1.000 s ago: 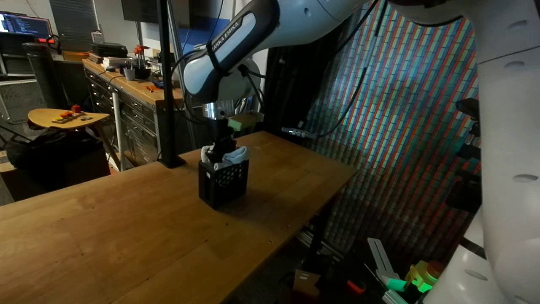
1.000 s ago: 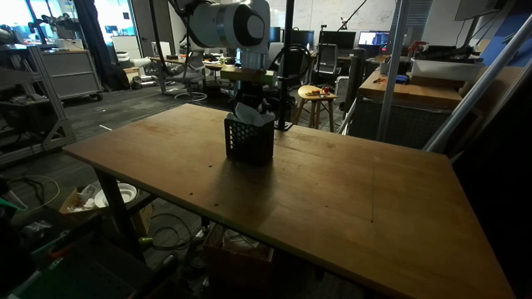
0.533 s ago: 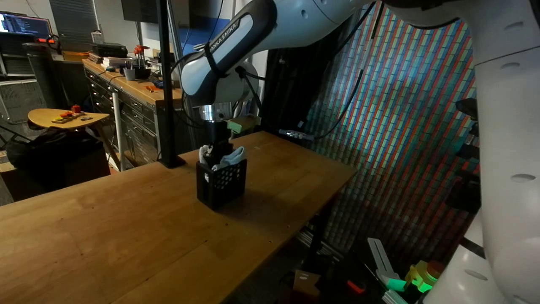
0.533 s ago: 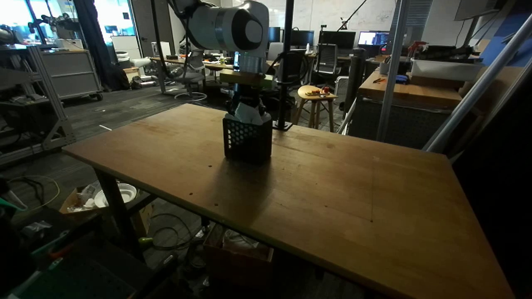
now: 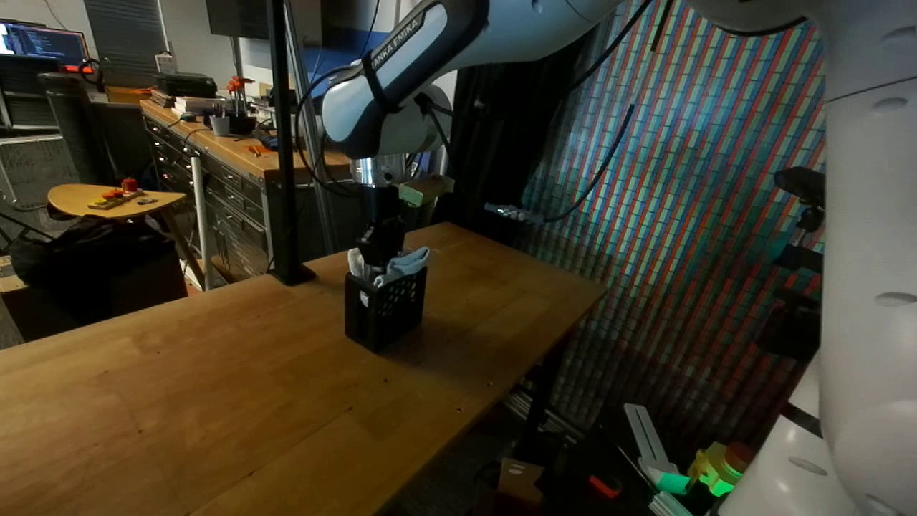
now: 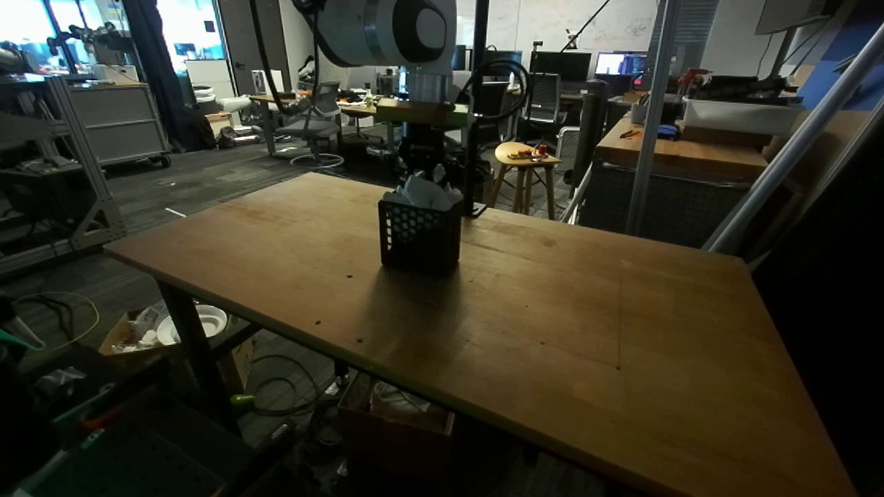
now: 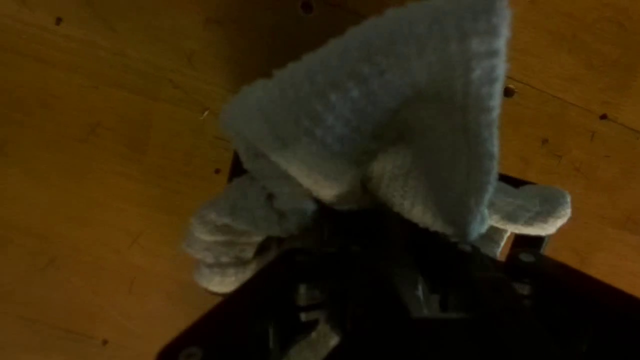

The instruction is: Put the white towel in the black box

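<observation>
The black box (image 5: 390, 312) stands upright on the wooden table in both exterior views, with honeycomb holes in a side (image 6: 420, 241). The white towel (image 5: 403, 266) is bunched in the box, with folds standing above the rim in both exterior views (image 6: 425, 195). In the wrist view the towel (image 7: 360, 110) fills the middle, and bits of the dark box rim (image 7: 531, 243) show beside it. My gripper (image 5: 380, 254) points straight down into the towel at the box's mouth. In the wrist view its dark fingers (image 7: 360, 227) are against the towel; the tips and any gap are lost in shadow.
The wooden table (image 5: 215, 401) extends around the box. A black post (image 5: 284, 179) is clamped at the table's edge near the box and arm. A stool (image 6: 528, 153) and a workbench (image 6: 690, 155) stand beyond the table.
My gripper first moves slightly down, then rises and shifts sideways toward the post in one exterior view. The box slides a little along the table with it. The towel stays in the box.
</observation>
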`<act>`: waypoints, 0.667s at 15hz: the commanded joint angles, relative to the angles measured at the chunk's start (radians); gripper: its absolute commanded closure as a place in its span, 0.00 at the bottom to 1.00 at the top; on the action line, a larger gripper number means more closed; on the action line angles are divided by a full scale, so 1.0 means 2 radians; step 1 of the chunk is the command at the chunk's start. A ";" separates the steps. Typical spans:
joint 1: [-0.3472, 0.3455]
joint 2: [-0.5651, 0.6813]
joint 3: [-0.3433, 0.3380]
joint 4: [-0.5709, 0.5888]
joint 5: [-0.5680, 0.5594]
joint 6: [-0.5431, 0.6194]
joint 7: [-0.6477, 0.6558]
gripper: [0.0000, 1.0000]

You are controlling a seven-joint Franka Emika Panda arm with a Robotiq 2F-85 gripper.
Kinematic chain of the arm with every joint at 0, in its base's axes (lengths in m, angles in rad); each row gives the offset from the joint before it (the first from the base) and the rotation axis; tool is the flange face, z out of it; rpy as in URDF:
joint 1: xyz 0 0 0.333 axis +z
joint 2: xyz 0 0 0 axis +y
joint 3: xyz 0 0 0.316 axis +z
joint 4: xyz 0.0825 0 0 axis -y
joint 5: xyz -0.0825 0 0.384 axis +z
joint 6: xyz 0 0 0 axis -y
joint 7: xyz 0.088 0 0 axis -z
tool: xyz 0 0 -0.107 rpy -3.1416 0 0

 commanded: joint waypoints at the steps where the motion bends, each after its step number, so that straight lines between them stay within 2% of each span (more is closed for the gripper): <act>1: 0.001 -0.042 -0.006 -0.002 -0.020 -0.012 -0.002 0.44; 2: 0.001 -0.048 -0.007 -0.001 -0.022 -0.012 -0.002 0.40; 3: 0.001 -0.055 -0.008 -0.002 -0.024 -0.012 -0.002 0.42; 4: 0.002 -0.060 -0.009 -0.003 -0.028 -0.012 0.000 0.59; 5: 0.002 -0.066 -0.010 -0.004 -0.030 -0.010 0.001 0.66; 6: 0.002 -0.069 -0.010 -0.004 -0.031 -0.011 0.000 0.69; 8: 0.002 -0.073 -0.011 -0.004 -0.032 -0.007 0.000 0.86; 9: 0.002 -0.073 -0.010 -0.003 -0.030 -0.005 0.000 0.91; 10: 0.002 -0.071 -0.009 -0.003 -0.028 -0.003 0.000 0.91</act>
